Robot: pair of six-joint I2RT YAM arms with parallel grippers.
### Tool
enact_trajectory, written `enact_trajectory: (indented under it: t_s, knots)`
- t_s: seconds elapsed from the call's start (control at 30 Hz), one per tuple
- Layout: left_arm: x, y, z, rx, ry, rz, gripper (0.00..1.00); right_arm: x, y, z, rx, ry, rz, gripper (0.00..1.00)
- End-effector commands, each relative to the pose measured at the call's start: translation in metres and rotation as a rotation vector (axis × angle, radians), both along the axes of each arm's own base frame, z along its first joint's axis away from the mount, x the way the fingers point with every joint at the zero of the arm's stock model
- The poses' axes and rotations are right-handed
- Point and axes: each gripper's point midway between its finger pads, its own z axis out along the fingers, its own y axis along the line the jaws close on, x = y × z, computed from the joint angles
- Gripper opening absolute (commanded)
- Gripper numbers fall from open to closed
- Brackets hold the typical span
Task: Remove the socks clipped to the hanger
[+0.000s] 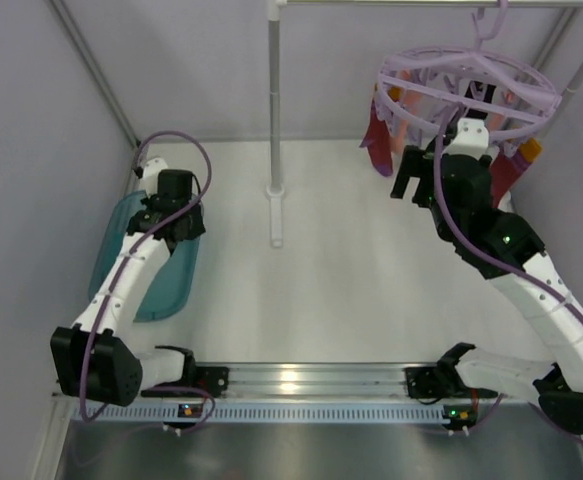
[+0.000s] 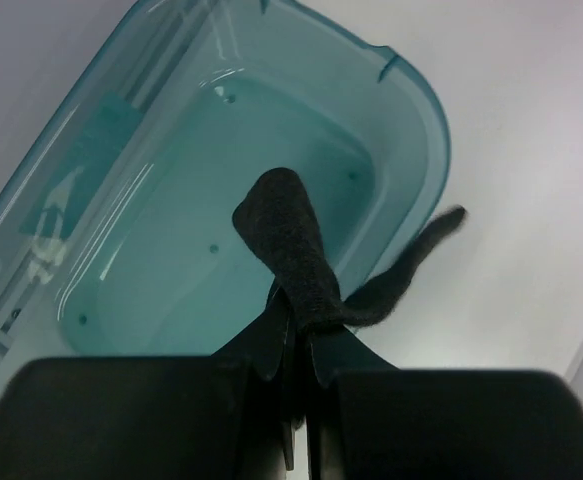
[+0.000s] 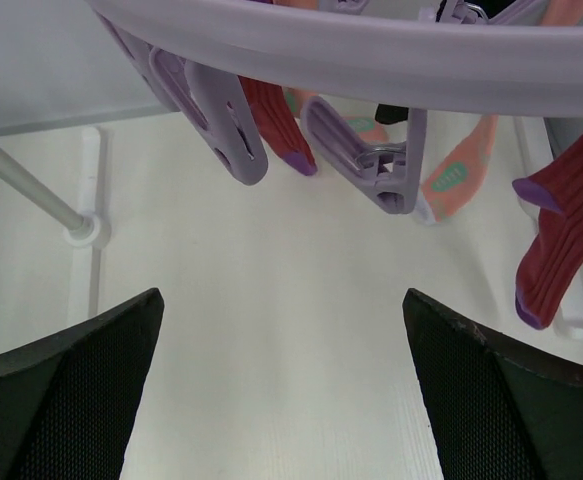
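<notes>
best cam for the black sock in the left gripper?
Left wrist: black sock fills the centre, pinched in the left gripper above the tub. Top view hides it under the arm; right wrist misses it.

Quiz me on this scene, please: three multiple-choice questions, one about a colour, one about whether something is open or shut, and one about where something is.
1. What colour is the hanger?
A green
B lilac
C yellow

2. How does the right end effector stand?
A wide open and empty
B shut on a sock
C shut on the hanger

3. Where is the black sock?
A clipped to the hanger
B in the right end effector
C pinched in the left end effector, above the teal tub

Answers:
1 B: its ring and pegs are pale purple.
2 A: its two fingers are far apart with only the table between them.
3 C: the left wrist view shows the closed fingers gripping it over the tub.
</notes>
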Motion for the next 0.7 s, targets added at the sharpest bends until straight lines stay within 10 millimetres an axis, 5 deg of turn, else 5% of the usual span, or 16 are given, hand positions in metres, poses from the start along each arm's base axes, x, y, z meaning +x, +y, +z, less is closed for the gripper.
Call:
enact_trajectory:
  t_s: [0.0, 0.4, 0.67]
  knots:
    - [-0.012, 0.014, 0.006, -0.031, -0.037, 0.062, 0.0, -0.004, 0.006, 0.011, 0.021, -0.033, 0.04, 0.99]
    - [-0.019, 0.054, -0.031, -0.019, 0.06, 0.219, 0.0, -0.006, 0.006, 0.011, 0.009, -0.024, 0.054, 1.0]
    - [-0.025, 0.071, 0.001, 0.031, -0.017, 0.276, 0.0, -0.005, 0.004, 0.014, 0.006, -0.03, 0.045, 0.99]
